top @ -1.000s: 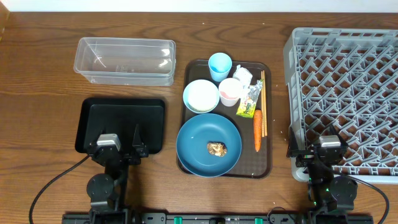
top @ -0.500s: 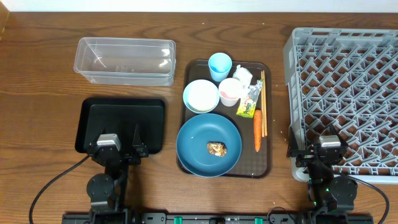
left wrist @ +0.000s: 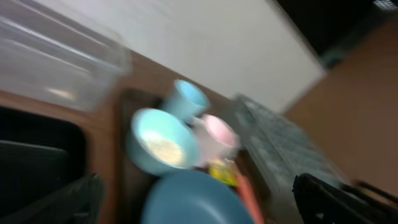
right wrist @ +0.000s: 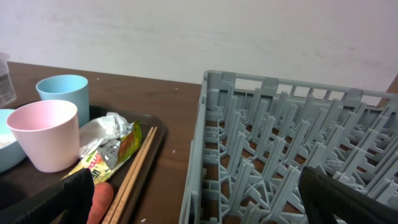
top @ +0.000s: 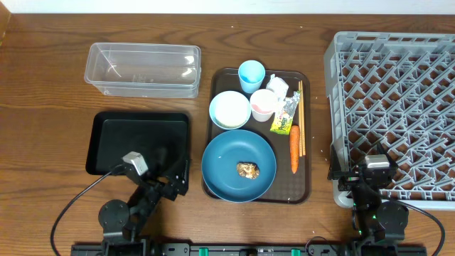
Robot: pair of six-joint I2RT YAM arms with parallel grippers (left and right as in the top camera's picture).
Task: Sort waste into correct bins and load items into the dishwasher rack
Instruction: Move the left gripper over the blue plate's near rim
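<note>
overhead: the left gripper (top: 174, 176) is open over the black tray's (top: 128, 135) near right corner, beside the plate (top: 238, 160) carrying the brown lump (top: 247, 169), and the right gripper (top: 355, 158) is open at the rack's (top: 394, 85) near left corner. left wrist, blurred: the bowl (left wrist: 160, 148) and plate show between spread fingers. right wrist: pink cup (right wrist: 45, 134), blue cup (right wrist: 63, 90), wrapper (right wrist: 109, 149) and chopsticks (right wrist: 134, 171) lie left of the rack, fingers wide apart.

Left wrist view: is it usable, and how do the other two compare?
Left wrist view: heavily blurred, the light blue bowl and large blue round plate only smeared shapes. Right wrist view: sharp, thin wooden chopsticks crisp. Overhead view: sharp, evenly lit, slight glare on the clear plastic rectangular tub.
</note>
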